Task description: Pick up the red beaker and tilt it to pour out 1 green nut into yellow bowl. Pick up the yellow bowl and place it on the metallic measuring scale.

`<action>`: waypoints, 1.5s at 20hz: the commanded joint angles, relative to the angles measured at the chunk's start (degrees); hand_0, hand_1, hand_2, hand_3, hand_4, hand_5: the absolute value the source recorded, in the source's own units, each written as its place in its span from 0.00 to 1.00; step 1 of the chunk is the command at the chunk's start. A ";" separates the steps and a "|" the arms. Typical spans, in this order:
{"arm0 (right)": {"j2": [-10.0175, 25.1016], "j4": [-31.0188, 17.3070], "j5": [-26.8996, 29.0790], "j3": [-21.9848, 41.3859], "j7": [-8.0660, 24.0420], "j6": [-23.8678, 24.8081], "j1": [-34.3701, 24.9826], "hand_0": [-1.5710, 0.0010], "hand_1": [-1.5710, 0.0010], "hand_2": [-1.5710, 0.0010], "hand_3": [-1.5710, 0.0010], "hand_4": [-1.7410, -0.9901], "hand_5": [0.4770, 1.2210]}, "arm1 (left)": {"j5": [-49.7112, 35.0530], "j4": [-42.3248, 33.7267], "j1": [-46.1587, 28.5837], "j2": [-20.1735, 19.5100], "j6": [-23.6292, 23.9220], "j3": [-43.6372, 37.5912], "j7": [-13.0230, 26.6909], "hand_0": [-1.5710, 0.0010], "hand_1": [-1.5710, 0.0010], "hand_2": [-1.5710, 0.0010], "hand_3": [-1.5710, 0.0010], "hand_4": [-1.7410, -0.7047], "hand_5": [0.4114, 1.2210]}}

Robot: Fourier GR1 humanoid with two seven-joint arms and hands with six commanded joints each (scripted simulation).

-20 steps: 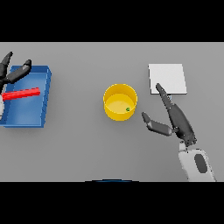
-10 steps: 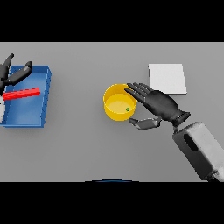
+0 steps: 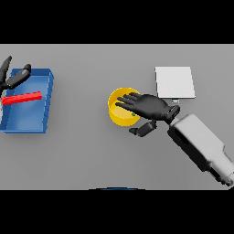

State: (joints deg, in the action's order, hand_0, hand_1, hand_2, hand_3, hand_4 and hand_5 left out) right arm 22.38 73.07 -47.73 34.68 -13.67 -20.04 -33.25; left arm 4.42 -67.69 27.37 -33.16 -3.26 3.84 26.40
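Over the middle of the grey surface [image 3: 91, 155], seen from the head view, the right hand [image 3: 148, 106] is reaching across the yellow bowl [image 3: 119, 114], its fingers stretched over the rim and its thumb hanging below the bowl's near side, spread apart and not yet clamped. That placement is suiting a grasp on the bowl wall. A speck of green is showing inside the bowl beneath the fingers, probably the 1 nut. Just beyond the wrist, the metallic measuring scale [image 3: 174, 82] is lying flat, near the bowl, awaiting it. Far left, the left hand [image 3: 11, 77] is sitting relaxed and unclenched at the blue tray [image 3: 45, 105], where a red bar [image 3: 22, 98] is lying.
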 commanded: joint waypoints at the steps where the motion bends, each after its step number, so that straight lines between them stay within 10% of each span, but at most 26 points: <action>1: -0.12 -1.59 -0.23 0.36 -0.55 -0.45 -1.13 1.00 1.00 1.00 1.00 0.77 0.24 | -0.05 -1.07 -0.32 0.09 0.12 0.18 0.09 1.00 1.00 1.00 1.00 0.90 0.35; 15: -4.26 -11.57 -3.06 5.03 1.14 -4.94 -7.12 0.97 0.96 0.94 0.92 0.64 0.45 | 0.42 0.79 -0.07 -0.84 -1.01 0.11 -1.24 1.00 1.00 1.00 1.00 0.92 0.37; 21: -3.70 -11.96 -2.61 5.27 -1.82 -4.58 -7.77 0.29 0.30 0.32 0.44 0.22 0.85 | 0.76 2.27 0.45 -0.78 -1.20 0.15 -2.57 1.00 1.00 1.00 1.00 0.92 0.37; 30: -2.18 -8.54 -0.06 4.57 0.45 -8.51 -8.46 0.04 0.04 0.12 0.24 0.03 0.98 | 0.82 0.94 0.61 -0.83 -1.19 0.51 -1.59 1.00 1.00 1.00 1.00 0.93 0.36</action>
State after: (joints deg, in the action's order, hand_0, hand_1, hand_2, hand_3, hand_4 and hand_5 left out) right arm 20.19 64.54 -47.71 39.25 -13.35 -28.53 -41.74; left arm 5.25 -66.74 27.98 -34.00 -4.45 4.35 24.91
